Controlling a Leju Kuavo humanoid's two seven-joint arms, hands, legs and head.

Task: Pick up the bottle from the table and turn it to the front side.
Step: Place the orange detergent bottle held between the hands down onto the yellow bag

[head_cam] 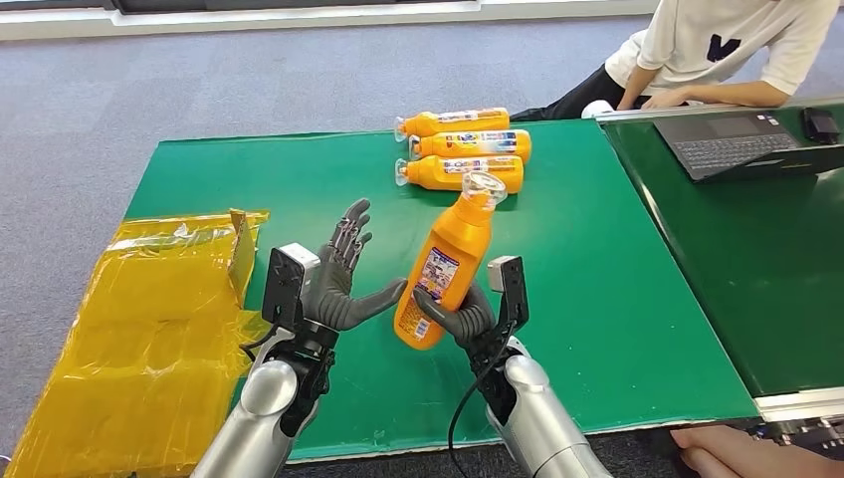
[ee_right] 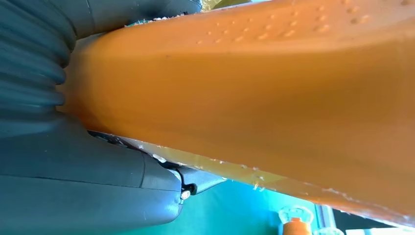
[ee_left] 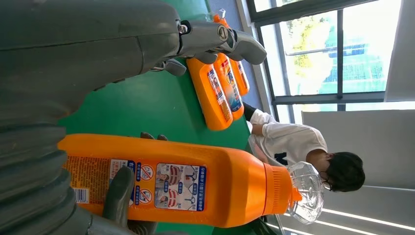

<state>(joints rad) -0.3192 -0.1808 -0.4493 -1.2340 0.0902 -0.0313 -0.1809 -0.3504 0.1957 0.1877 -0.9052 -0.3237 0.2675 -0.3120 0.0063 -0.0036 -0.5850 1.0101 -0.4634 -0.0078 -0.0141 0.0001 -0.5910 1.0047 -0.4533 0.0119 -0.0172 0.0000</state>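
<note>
The bottle (head_cam: 445, 271) stands tilted above the near middle of the table (head_cam: 299, 179), held in the right hand (head_cam: 468, 314), with the left hand (head_cam: 338, 284) just beside it on the left. Behind it, 3 bottles (head_cam: 463, 147) lie side by side near the table's far edge. A taped-up cardboard box lies on the table's left, and a laptop (head_cam: 741, 142) sits on another table (head_cam: 737, 289) to the right, a person (head_cam: 717, 55) behind it.

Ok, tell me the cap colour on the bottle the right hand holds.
Clear, see-through cap on the orange bottle; best in the left wrist view.
</note>
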